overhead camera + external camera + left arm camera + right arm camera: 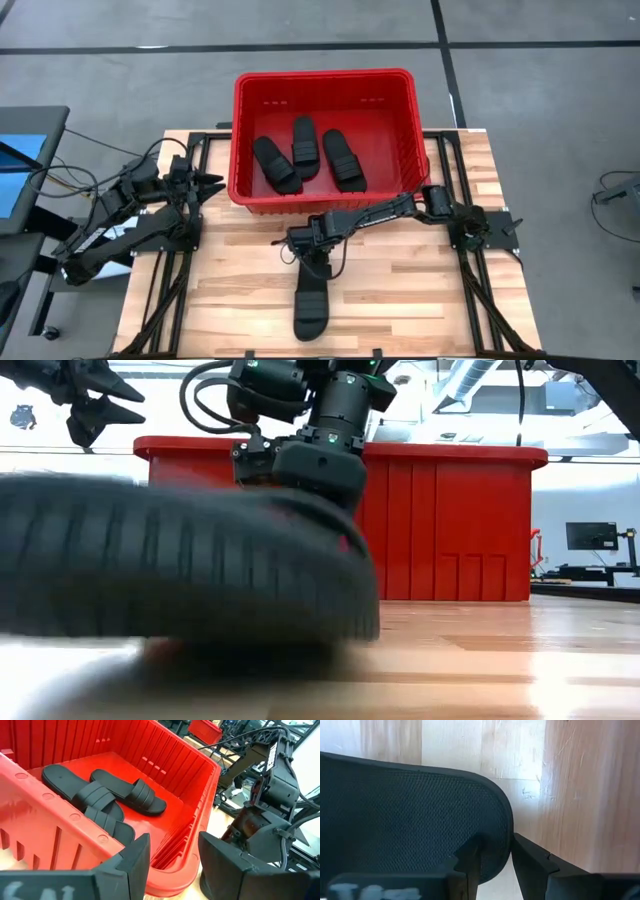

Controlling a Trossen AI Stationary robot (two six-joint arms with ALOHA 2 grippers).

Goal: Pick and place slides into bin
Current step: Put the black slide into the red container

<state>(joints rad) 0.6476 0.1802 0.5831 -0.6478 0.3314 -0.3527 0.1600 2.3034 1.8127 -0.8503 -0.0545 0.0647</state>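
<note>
One black slide (312,305) lies on the wooden table in front of the red bin (240,140); it fills the foreground of the low view (180,560). Three more slides (305,145) lie on the bin's bottom, partly overlapping (100,795). My right gripper (315,262) points down over the far end of the slide on the table. It is open, and its fingers (495,860) stand either side of that end's rounded edge (502,845), one over the mesh-textured top, one outside. My left gripper (210,185) hangs open beside the bin's left wall (172,862). My right gripper comes from above at the slide's far end, one finger (470,857) over its top surface, the other (532,862) beyond its edge with a strip of table showing between. I cannot tell whether either finger touches the slide, which lies flat on the table.
The bin stands at the table's far edge, its near wall (450,520) close behind my right gripper. Black frame rails (470,290) run along both sides of the table. There is bare wood (420,300) right and left of the lone slide.
</note>
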